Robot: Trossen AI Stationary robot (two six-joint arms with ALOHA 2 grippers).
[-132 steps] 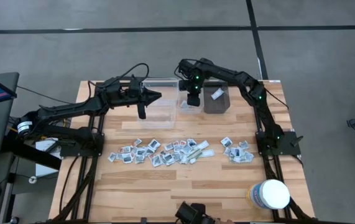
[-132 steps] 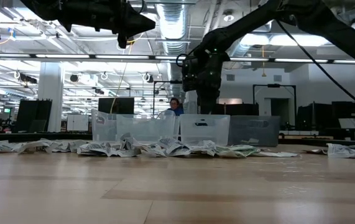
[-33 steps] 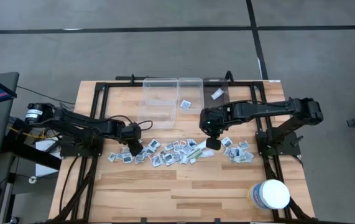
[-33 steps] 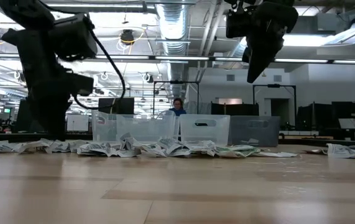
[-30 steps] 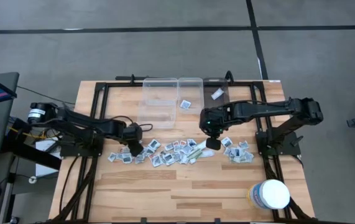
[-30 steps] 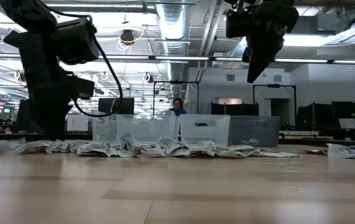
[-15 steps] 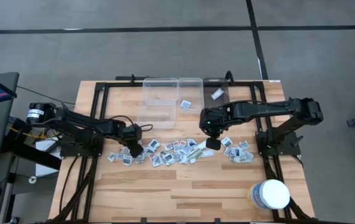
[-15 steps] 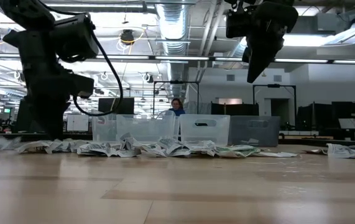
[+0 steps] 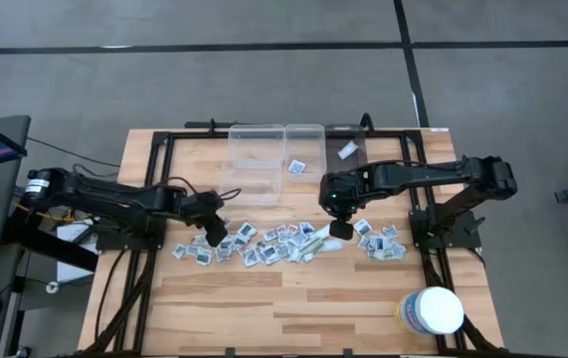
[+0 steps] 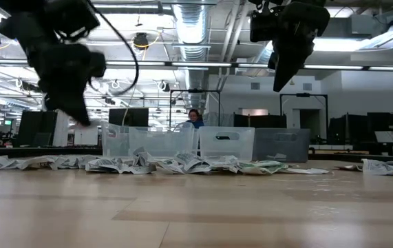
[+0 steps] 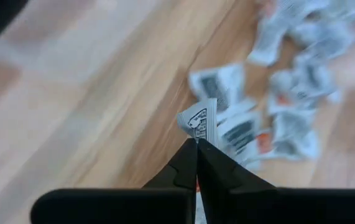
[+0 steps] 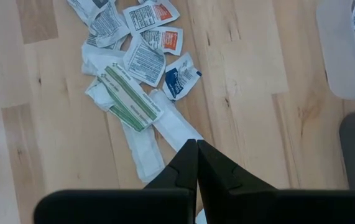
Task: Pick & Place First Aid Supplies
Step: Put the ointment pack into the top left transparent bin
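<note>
The supplies lie as a strip of small square packets (image 9: pixel 264 244) across the middle of the table, with a smaller heap (image 9: pixel 380 242) to the right. My left gripper (image 9: pixel 211 231) hangs above the strip's left end, shut on one packet (image 11: pixel 199 121); the low view shows the left gripper (image 10: pixel 79 114) well above the table. My right gripper (image 9: pixel 341 231) hovers with shut fingers high over the strip's right end, above long white wrappers (image 12: pixel 165 127) and a green-striped one (image 12: pixel 130 99). It shows raised in the low view too (image 10: pixel 279 86). My left gripper pinches a small white packet with dark print between its two fingertips by the packet's lower edge (image 11: pixel 197 138). The fingers point down from above. The packet is lifted clear of the table and sticks out past the fingertips.
Two clear bins (image 9: pixel 254 164) (image 9: pixel 305 159) and a dark grey bin (image 9: pixel 348 149) stand in a row at the far edge; the middle one holds a packet (image 9: pixel 296 166), the grey one another (image 9: pixel 347 150). A big white round tub (image 9: pixel 433 311) stands at the near right corner.
My left gripper, down at the strip's left end a second ago, has risen straight up with one packet, which is now lifted clear of the table. The other packets have stayed where they were.
</note>
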